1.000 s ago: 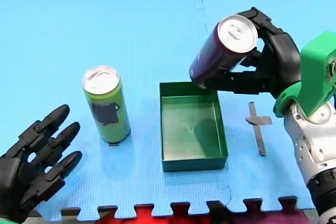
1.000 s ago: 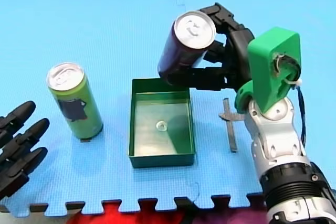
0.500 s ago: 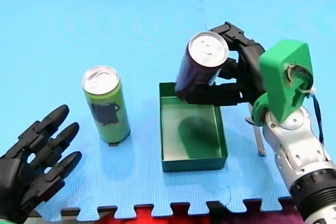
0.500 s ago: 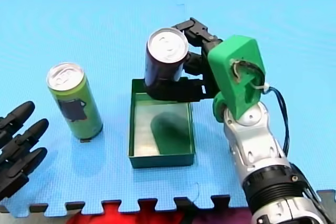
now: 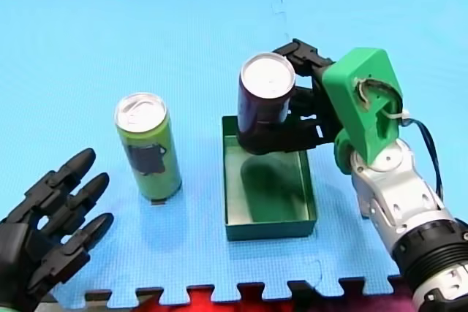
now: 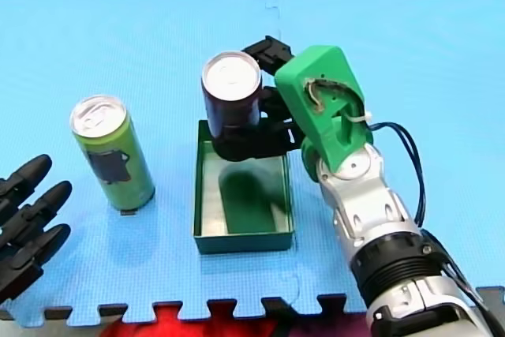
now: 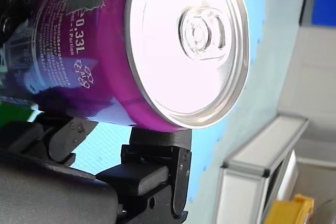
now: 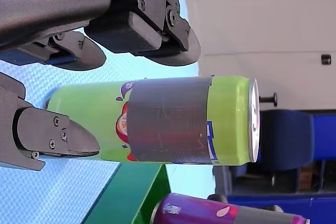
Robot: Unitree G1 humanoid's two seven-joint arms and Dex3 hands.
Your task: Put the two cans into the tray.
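Note:
My right hand (image 5: 307,111) is shut on a purple can (image 5: 265,104), holding it nearly upright over the far part of the green tray (image 5: 270,228). The can's base hides the tray's far rim, and its shadow falls on the tray floor. I cannot tell whether the base touches the floor. The first wrist view shows this purple can (image 7: 105,45) from close, with its silver top and black fingers (image 7: 152,177) beside it. A green can (image 5: 148,147) with a dark patch stands upright on the blue mat, left of the tray. My left hand (image 5: 58,217) is at the near left, apart from the green can.
The blue foam mat (image 5: 183,42) covers the work surface; its jigsaw front edge meets a red and purple strip (image 5: 241,297). In the second wrist view the green can (image 8: 168,119) lies beyond black fingers (image 8: 58,135), with the tray's corner (image 8: 136,198) next to it.
My right hand has carried the purple can leftward and down, turning it from tilted to nearly upright over the tray. The left hand and the green can have not moved.

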